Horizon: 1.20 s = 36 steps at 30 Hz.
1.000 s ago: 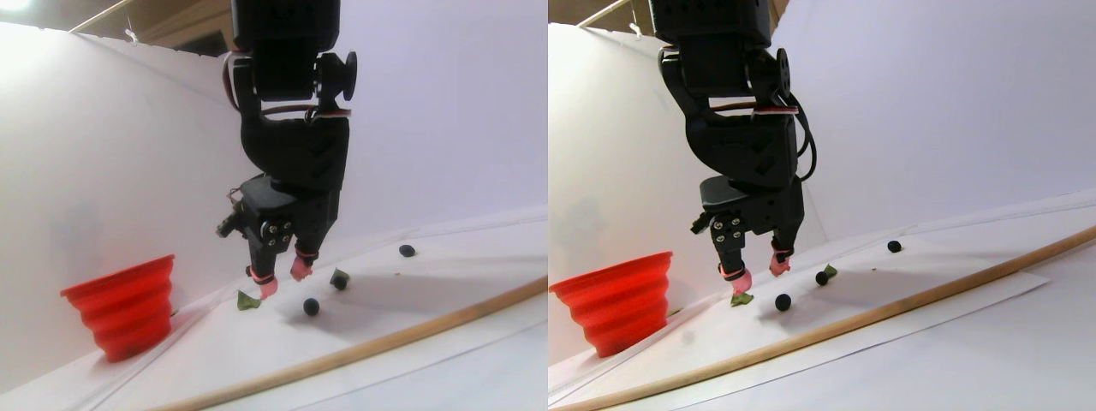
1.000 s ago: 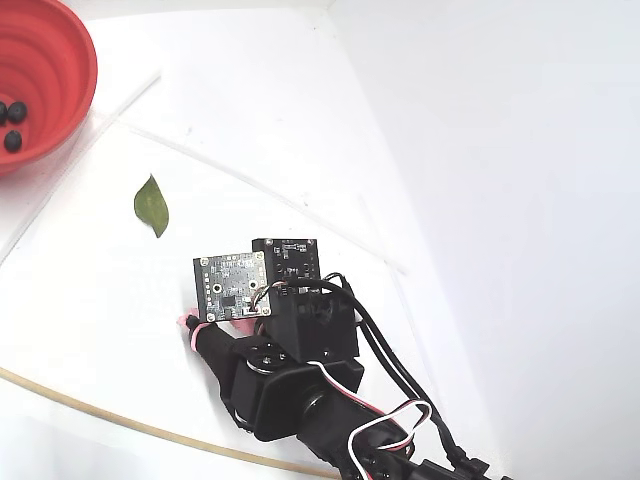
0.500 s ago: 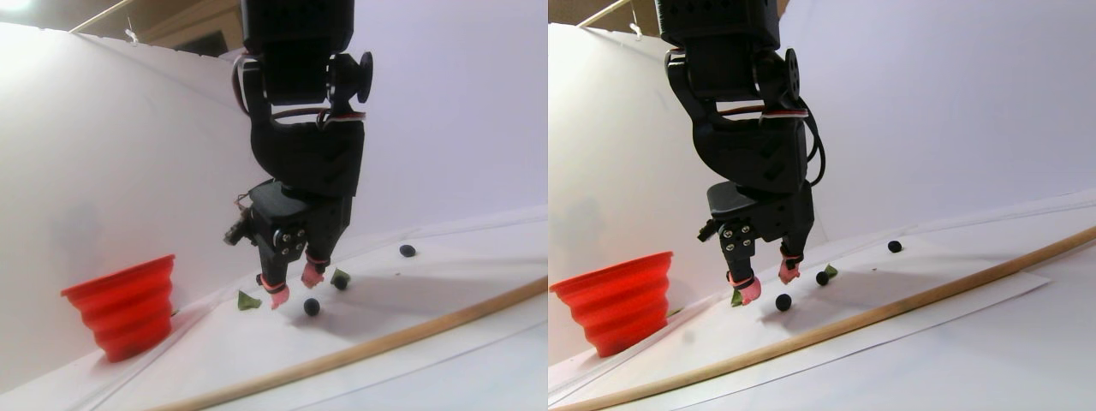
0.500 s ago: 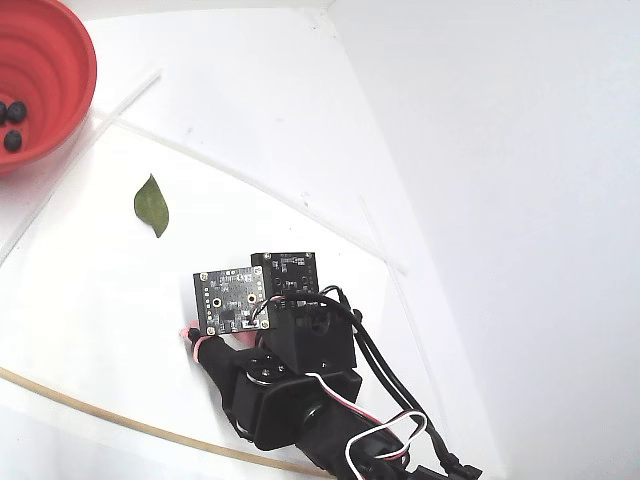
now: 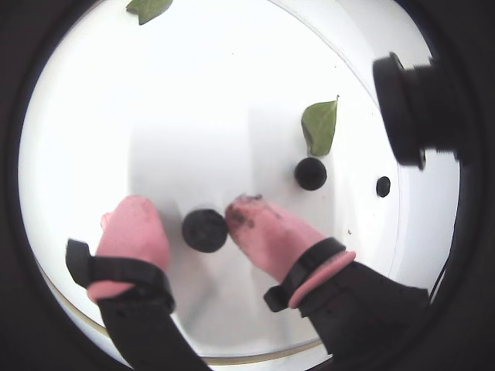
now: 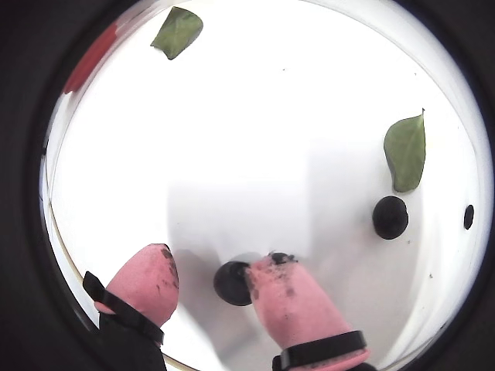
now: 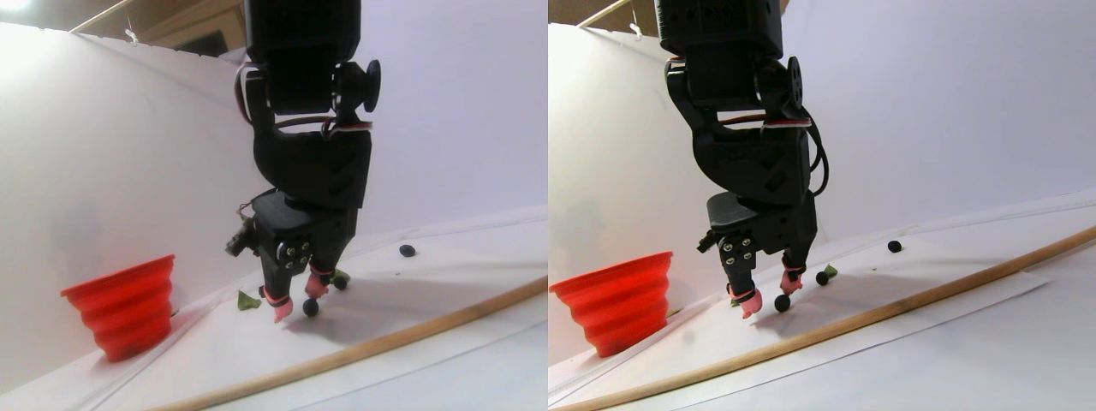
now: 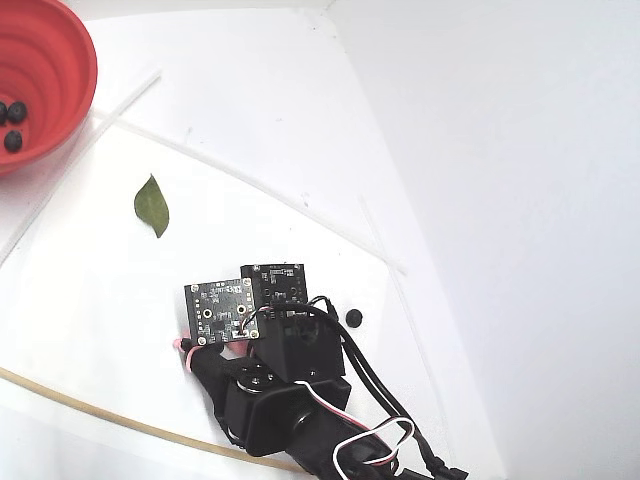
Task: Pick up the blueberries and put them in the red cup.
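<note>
My gripper [image 5: 188,220] is open, its pink fingertips down at the white table on either side of one dark blueberry [image 5: 204,229]. The berry touches the right finger [image 5: 259,224]; a gap separates it from the left one. Another wrist view shows the same berry [image 6: 229,283] against that finger. A second blueberry [image 5: 310,173] lies beside a green leaf [image 5: 319,126], and a third [image 5: 383,185] sits farther right. In the stereo pair view the red cup [image 7: 124,308] stands far left of the gripper [image 7: 295,306]. The fixed view shows the cup [image 8: 60,60] holding three berries [image 8: 12,120].
A thin wooden rod [image 7: 385,342] runs along the table's front. Another green leaf [image 8: 151,205] lies between the arm and the cup. White walls enclose the back and sides. One loose berry [image 8: 353,318] shows just right of the arm.
The gripper has come down and shifted right in the stereo pair view, from near the leaf to astride the nearest berry. Its fingers stayed apart.
</note>
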Each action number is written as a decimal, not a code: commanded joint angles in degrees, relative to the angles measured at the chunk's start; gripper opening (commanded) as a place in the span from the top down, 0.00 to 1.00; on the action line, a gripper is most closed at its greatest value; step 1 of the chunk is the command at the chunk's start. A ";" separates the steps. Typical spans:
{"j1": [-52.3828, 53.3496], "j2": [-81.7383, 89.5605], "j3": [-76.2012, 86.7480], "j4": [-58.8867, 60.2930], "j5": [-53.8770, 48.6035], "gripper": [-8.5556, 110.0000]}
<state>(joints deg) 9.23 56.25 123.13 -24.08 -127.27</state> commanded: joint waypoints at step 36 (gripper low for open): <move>0.53 -1.76 -1.76 -3.16 -0.26 0.83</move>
<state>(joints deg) 10.46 53.61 123.05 -26.54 -127.79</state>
